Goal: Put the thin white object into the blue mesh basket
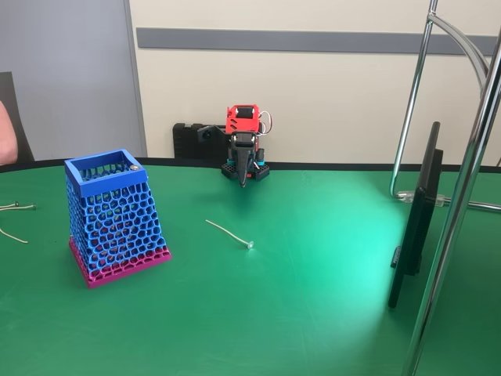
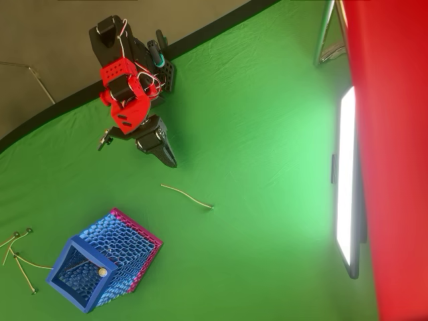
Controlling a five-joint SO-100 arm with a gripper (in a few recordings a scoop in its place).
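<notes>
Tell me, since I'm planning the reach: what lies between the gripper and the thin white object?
Only bare green table. In the overhead view, nothing sits between the gripper and the thin white object; the fixed view agrees.

Green worktop [image 1: 313, 313], fixed view. Blue mesh basket [image 1: 113, 215] is standing at left on its magenta base band, leaning slightly, with a small round knob showing at its rim. Thin white object [image 1: 228, 233] is lying flat right of the basket, well apart from it, knob end nearer the camera. Gripper [image 1: 243, 182] of the red-and-black arm is pointing down at the worktop's far edge, fingers together. Pale wiry strands [image 1: 16, 207] are lying at the left edge.
</notes>
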